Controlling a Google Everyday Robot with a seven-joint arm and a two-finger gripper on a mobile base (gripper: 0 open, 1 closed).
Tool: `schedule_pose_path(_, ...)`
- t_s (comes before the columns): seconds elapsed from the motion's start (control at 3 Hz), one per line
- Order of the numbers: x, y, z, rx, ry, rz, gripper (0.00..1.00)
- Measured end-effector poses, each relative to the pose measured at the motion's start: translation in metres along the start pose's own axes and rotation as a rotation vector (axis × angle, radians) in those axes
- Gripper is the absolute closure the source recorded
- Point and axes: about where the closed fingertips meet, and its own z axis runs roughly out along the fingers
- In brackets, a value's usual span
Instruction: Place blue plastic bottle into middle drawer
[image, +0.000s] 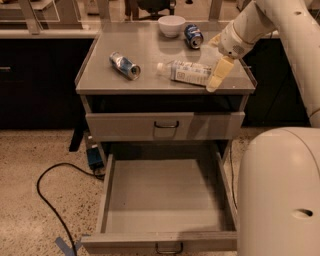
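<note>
The blue plastic bottle (186, 72) lies on its side on the grey cabinet top (105, 75), white cap pointing left. My gripper (213, 66) is just right of the bottle's base, a little above the top, open and empty. One pale finger (219, 75) hangs at the bottle's right end. The middle drawer (167, 200) is pulled fully out below, empty inside, with its dark loop handle (168, 247) at the front.
The upper drawer (165, 126) is shut. A blue-and-silver can (125, 65) lies left of the bottle, another can (193, 36) and a white bowl (171, 25) stand at the back. My white body (280, 195) fills the lower right. A black cable (50, 200) lies on the floor.
</note>
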Motion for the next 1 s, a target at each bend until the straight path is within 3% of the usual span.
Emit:
schedule_pose_path(0.67, -0.012, 0.0, 0.032, -0.073, -0.083, 0.006, 0.0)
schedule_pose_path(1.0, -0.019, 0.0, 0.048, -0.103, -0.092, 0.008, 0.0)
